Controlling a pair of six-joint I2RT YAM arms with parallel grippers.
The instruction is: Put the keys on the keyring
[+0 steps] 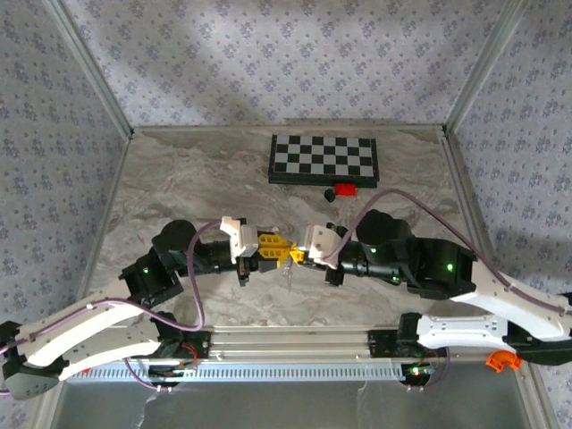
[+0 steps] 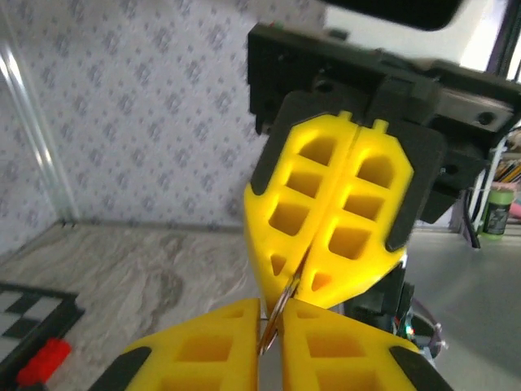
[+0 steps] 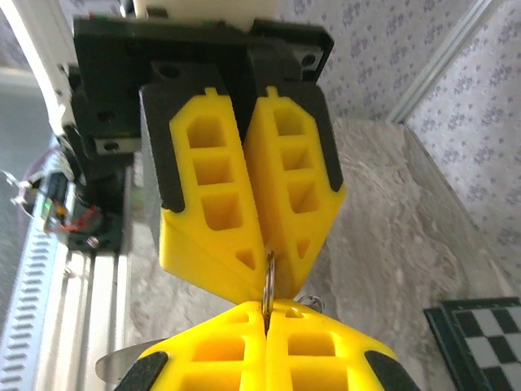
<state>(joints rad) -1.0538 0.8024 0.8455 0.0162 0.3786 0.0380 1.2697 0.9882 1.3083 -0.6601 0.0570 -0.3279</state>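
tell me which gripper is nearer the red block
Right. The red block lies beyond and right of the right gripper; the left gripper, tip to tip with it, is slightly farther.

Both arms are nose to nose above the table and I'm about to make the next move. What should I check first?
1. Left gripper shut on the keyring: no, it is opening; a thin metal edge sits between its fingers.
2. Right gripper shut on the keyring: ok.
3. Fingertips of both grippers facing each other, lined up: ok.
4. Key threaded on: cannot tell; a pale bit dangles below the tips, too small to identify.
5. Red block and checkerboard away from the grippers: ok.
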